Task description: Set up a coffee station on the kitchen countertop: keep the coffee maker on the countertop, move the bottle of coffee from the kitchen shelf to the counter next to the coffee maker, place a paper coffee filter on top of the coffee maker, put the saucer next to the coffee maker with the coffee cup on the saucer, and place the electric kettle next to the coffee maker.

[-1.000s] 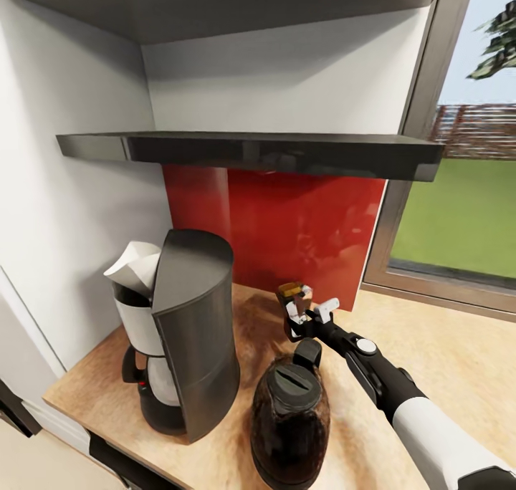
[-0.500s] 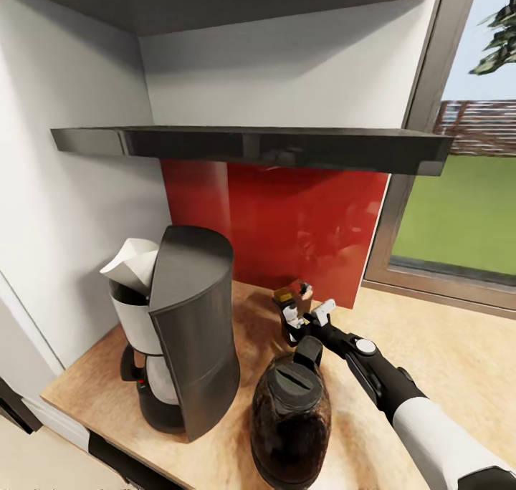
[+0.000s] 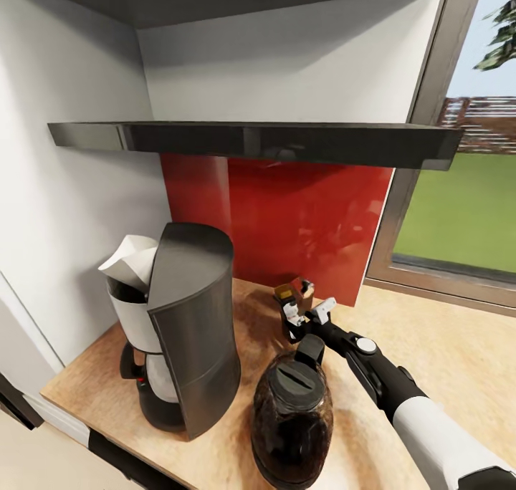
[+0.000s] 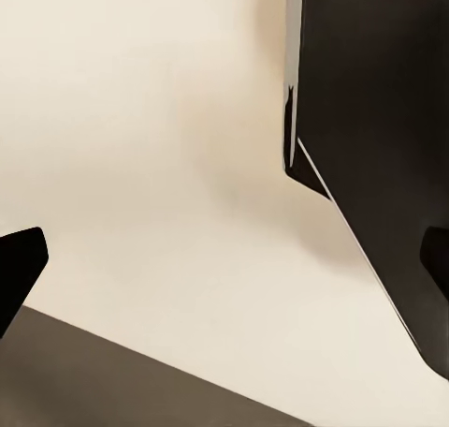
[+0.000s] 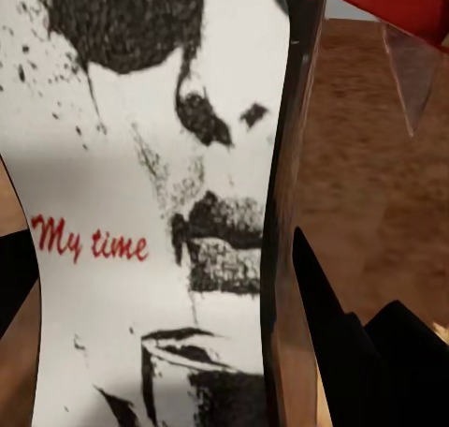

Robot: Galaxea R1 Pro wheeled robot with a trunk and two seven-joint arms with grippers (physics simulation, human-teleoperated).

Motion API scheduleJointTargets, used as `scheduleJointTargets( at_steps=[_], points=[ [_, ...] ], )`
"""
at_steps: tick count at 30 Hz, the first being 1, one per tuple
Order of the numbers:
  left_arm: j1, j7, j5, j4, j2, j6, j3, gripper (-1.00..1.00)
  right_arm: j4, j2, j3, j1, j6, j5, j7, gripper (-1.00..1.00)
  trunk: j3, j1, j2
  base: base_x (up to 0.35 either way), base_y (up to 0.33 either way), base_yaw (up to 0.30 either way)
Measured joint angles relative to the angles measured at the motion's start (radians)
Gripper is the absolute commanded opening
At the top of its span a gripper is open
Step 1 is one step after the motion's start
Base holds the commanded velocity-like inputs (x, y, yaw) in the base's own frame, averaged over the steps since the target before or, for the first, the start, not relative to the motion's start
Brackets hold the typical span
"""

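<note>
The dark coffee maker [image 3: 192,332] stands on the wooden countertop [image 3: 444,375], with a white paper filter [image 3: 130,261] on its top at the left. The dark electric kettle [image 3: 290,411] stands just right of it, near the front. Behind the kettle, my right gripper [image 3: 308,309] is shut on the bottle of coffee [image 3: 290,293], which is low over the counter by the red backsplash. The right wrist view shows the bottle's "My time" label [image 5: 159,221] close up, between the dark fingers [image 5: 327,296]. My left gripper [image 4: 224,263] is open on nothing. The saucer and cup are out of view.
A black shelf [image 3: 251,139] runs across the wall above the counter, with a second board higher up. A window frame [image 3: 408,210] borders the counter on the right. The left wrist view shows a cream surface and a dark panel [image 4: 374,118].
The head view has shifted, so the shelf sits higher in the picture. The right gripper and the bottle have hardly moved relative to the kettle.
</note>
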Motion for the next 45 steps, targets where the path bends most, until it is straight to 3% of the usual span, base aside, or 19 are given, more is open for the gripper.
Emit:
scheduleJointTargets(
  at_steps=[6,38,45],
  points=[
    [0.0,0.0,0.0,0.0,0.0,0.0,0.0,1.0,0.052,0.002,0.001,0.0,-0.112,0.002,0.002,-1.0,0.0,0.0,0.0,0.0,0.0,0.0],
    [0.0,-0.003,0.0,0.0,0.0,0.0,0.0,1.0,0.062,0.004,0.0,0.0,-0.13,0.001,-0.002,-1.0,0.0,0.0,0.0,0.0,0.0,0.0],
    [0.0,-0.003,0.0,0.0,0.0,0.0,0.0,1.0,0.089,0.002,-0.001,0.001,-0.188,-0.003,0.005,-1.0,0.0,0.0,0.0,0.0,0.0,0.0]
  ],
)
